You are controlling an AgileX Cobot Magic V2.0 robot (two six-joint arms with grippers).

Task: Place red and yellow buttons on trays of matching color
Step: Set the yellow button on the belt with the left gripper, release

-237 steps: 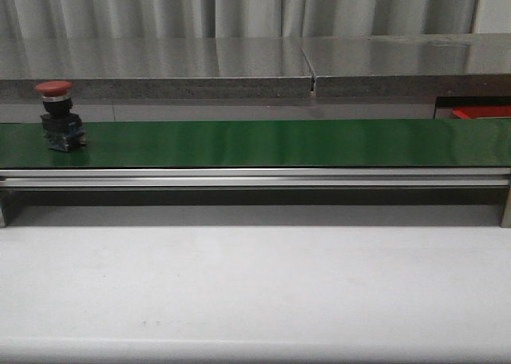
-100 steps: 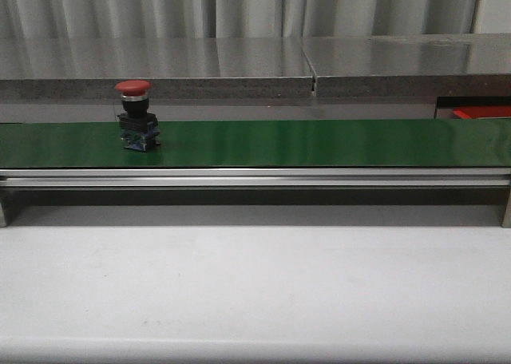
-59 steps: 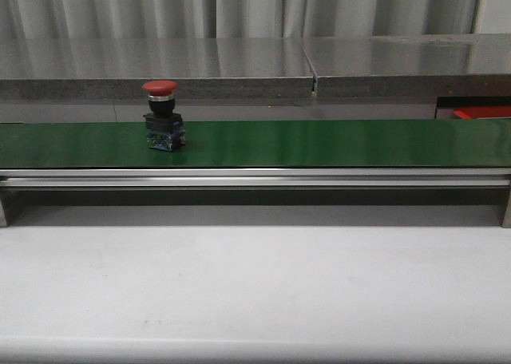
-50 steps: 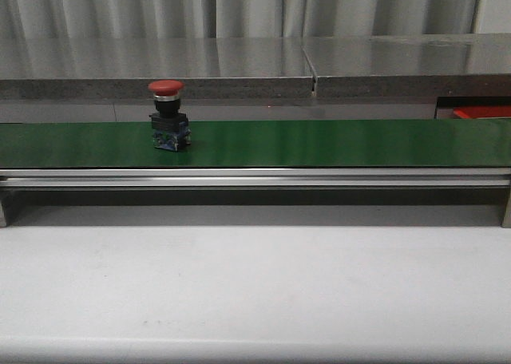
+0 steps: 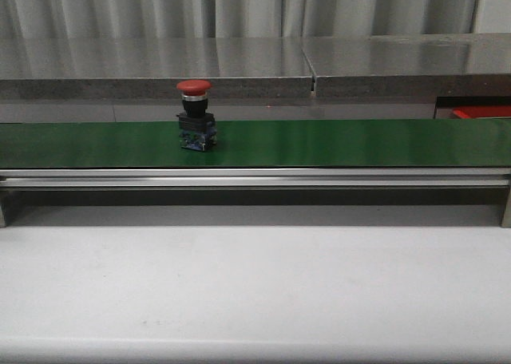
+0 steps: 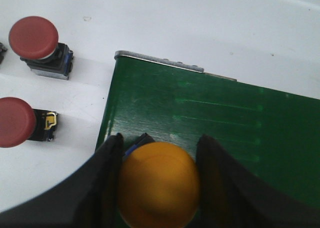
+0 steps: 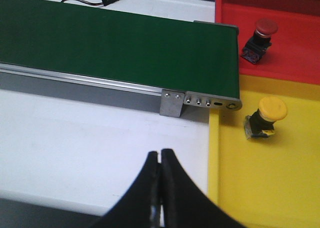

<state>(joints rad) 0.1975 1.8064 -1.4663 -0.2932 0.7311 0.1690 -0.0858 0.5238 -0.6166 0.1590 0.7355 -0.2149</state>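
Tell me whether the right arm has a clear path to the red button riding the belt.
Probably not yet. The right end effector hangs shut over the white table near the belt's end by the trays, and that stretch is bare; the red button is left of middle.

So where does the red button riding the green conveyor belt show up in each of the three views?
Front view: red button stands upright on the green conveyor belt, left of centre.
Left wrist view: not in it; only the belt's end shows.
Right wrist view: not in it; that stretch of belt is bare.
Shared landmark: the belt.
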